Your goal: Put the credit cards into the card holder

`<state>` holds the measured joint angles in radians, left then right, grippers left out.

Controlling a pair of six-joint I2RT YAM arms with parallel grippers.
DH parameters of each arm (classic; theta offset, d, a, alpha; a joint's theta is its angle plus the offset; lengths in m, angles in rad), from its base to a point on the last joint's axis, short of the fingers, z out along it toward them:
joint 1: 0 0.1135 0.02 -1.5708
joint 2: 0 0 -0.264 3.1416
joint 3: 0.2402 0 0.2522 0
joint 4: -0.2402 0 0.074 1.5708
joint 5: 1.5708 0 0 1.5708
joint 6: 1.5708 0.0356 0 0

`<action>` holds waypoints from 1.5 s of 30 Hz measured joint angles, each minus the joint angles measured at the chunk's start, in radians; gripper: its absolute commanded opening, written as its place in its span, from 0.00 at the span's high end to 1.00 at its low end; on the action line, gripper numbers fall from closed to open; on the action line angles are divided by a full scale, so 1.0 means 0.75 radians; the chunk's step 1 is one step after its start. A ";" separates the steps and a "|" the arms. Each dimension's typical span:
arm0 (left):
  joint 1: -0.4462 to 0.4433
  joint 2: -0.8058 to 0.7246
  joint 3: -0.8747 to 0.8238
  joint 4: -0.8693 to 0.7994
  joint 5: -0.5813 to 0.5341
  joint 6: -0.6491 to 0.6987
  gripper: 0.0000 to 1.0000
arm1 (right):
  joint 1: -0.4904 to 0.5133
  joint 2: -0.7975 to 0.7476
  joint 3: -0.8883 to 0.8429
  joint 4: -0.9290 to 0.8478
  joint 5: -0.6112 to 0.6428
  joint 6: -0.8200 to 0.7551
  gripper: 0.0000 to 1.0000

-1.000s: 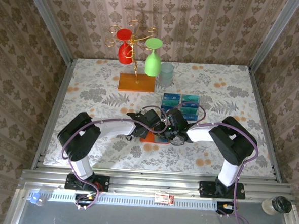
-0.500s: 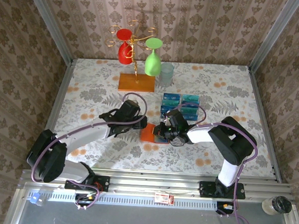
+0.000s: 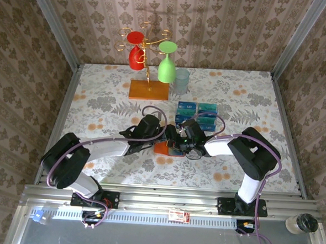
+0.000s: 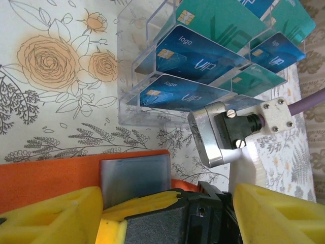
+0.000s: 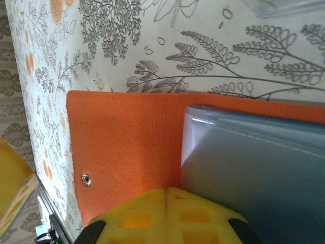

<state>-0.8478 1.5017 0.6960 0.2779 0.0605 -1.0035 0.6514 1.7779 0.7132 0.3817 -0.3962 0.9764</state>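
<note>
Since the earlier frame, the left arm has swung back in from the left side of the table (image 3: 97, 107), and we now log the left gripper (image 3: 165, 134) just beside the card holder (image 3: 162, 149). Left gripper (image 4: 167, 195): yellow fingers spread wide, nothing between them, aimed at the clear rack (image 4: 127, 96). Right gripper (image 5: 167, 201): fingers closed tight together, tips resting on the orange card holder (image 5: 127, 142) at the edge of its grey-blue pocket (image 5: 254, 168). We judge it is pinning the wallet flat rather than gripping it. Credit cards (image 4: 198, 51): blue and teal, leaning in the rack's slots, none yet in the pocket as far as we can see. Card holder: open on the table, near the rack. Step in hand, as we judge it: fetching a card. We would take the nearest card by its upper edge, draw it along its slot, and keep clear of the right arm's metal fitting (image 4: 223, 134) standing in front of the rack.
</note>
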 measured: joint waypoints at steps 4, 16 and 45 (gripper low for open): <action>-0.004 0.000 -0.063 0.069 -0.019 -0.037 0.30 | 0.000 -0.030 -0.020 -0.018 0.000 0.002 1.00; 0.008 0.090 -0.120 0.100 0.017 -0.014 0.30 | -0.041 -0.246 -0.082 -0.190 0.082 -0.006 0.92; 0.058 0.067 -0.044 -0.130 0.099 0.334 0.32 | -0.069 -0.355 -0.163 -0.427 0.211 -0.112 0.96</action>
<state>-0.8043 1.5517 0.6632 0.1806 0.1345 -0.7528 0.5999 1.5120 0.5907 0.0616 -0.2382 0.8921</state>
